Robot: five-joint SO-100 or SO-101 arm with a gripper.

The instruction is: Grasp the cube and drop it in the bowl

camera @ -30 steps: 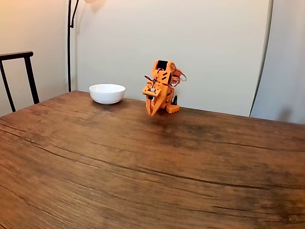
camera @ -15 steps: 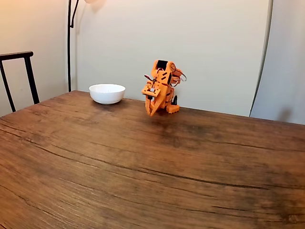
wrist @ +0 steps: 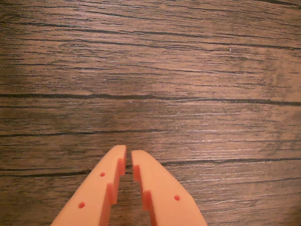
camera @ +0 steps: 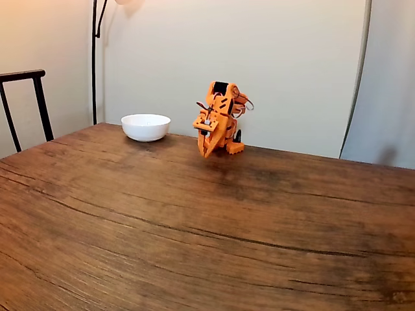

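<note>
The cube is out of view. A white round bowl [camera: 146, 126] stands on the wooden table at the far edge, left of the arm in the fixed view. The orange arm is folded up at the back of the table, and its gripper [camera: 206, 152] points down just above the wood, to the right of the bowl. In the wrist view the two orange fingers [wrist: 104, 183] come up from the bottom edge with their tips nearly together, and the gripper [wrist: 128, 153] is shut with nothing between them. Only bare dark wood grain lies beneath it.
The wooden table [camera: 194, 220] stretches wide toward the camera. A black chair back [camera: 26, 103] stands at the left edge and a lamp pole [camera: 94, 58] rises behind the bowl. A pale wall closes off the back.
</note>
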